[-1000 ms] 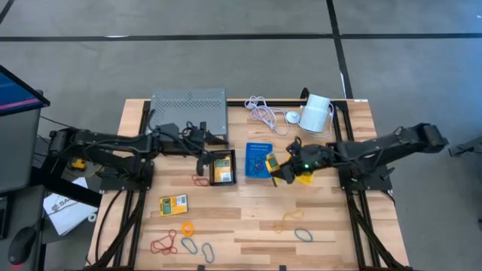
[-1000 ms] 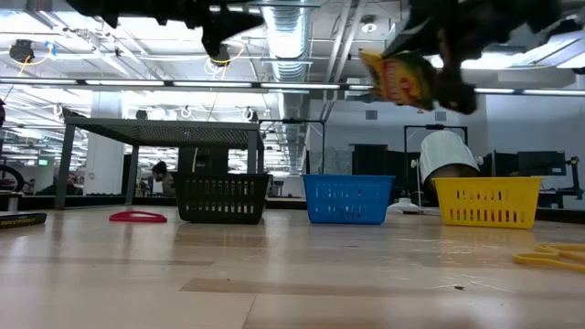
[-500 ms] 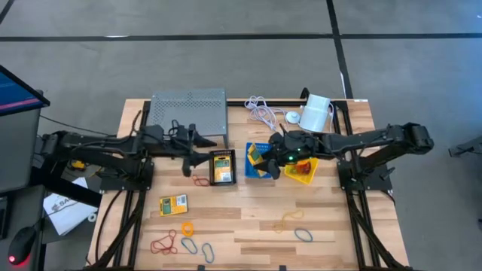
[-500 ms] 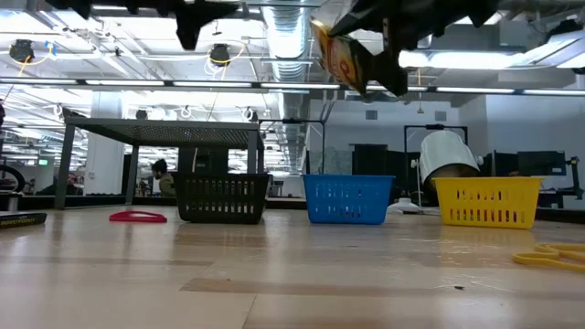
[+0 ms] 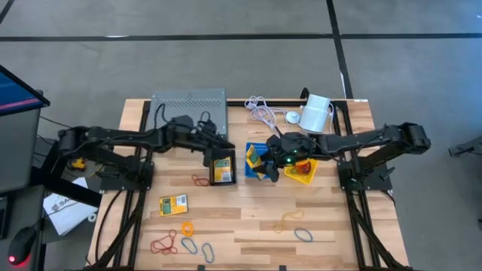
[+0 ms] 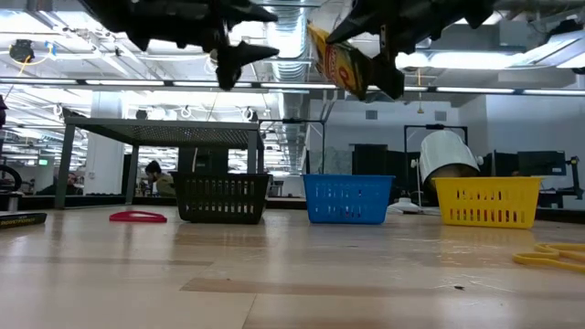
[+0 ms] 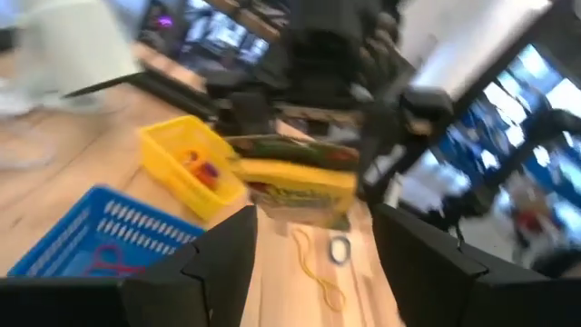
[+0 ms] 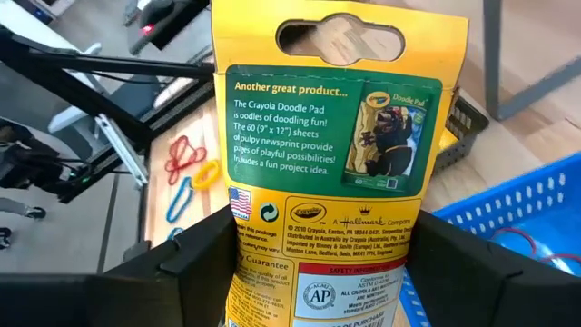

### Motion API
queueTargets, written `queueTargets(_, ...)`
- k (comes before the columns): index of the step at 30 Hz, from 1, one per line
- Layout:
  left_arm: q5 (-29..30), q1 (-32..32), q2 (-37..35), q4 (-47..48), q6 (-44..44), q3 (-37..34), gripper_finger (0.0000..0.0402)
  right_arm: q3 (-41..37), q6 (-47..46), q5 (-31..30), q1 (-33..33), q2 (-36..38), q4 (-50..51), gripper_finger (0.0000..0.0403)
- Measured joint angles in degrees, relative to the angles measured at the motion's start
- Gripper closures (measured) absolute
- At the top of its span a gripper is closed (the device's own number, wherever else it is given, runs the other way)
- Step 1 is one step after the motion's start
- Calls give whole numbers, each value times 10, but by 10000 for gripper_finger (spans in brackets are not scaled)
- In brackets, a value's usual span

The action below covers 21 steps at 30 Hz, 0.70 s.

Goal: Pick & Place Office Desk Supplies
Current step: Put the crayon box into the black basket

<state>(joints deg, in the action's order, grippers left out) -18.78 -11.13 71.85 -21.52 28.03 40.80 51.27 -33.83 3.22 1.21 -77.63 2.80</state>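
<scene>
My right gripper (image 5: 266,164) is shut on a yellow card packet (image 8: 338,173), high above the blue bin (image 5: 258,150); in the low view the packet (image 6: 344,60) hangs tilted. My left gripper (image 5: 217,150) stands open with nothing between its fingers, over the far edge of the black bin (image 5: 223,168), which holds a yellow packet. The yellow bin (image 5: 305,173) stands to the blue bin's right. Another packet (image 5: 172,204) lies flat on the table, and coloured loops (image 5: 164,243) lie along the near edge. My right gripper pinches the packet across its width, one finger (image 8: 204,268) on each long edge (image 8: 238,272), at the end away from the hang tab. The packet sticks out ahead of the fingers, tab end foremost, tilted and lifted clear above the blue bin.
A grey perforated box (image 5: 188,111) stands at the back left, a coiled white cable (image 5: 263,113) and a white cylinder device (image 5: 316,113) at the back right. A red loop (image 5: 200,181) lies beside the black bin; more loops (image 5: 295,226) lie front right.
My right gripper has carried the packet from over the yellow bin toward the table's left, to above the blue bin, rolling so the packet turned about; it is still moving slowly. My left gripper has swung toward the table's right, up to the black bin, and rolled.
</scene>
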Motion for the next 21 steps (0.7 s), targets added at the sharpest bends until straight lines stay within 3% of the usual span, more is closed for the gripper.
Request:
queueTargets(4, -33, 3, 4, 0, -9, 10, 161, 0, 0, 12, 0, 1, 0, 126)
queueTargets(13, -97, -24, 13, 3, 401, 24, 143, 0, 33, 17, 0, 1, 10, 126)
queueTargets(17, -125, -32, 38, 49, 511, 45, 152, 0, 57, 17, -2, 0, 25, 126)
queueTargets(21, -142, -30, 67, 108, 531, 86, 155, 0, 74, 17, -2, -6, 28, 126)
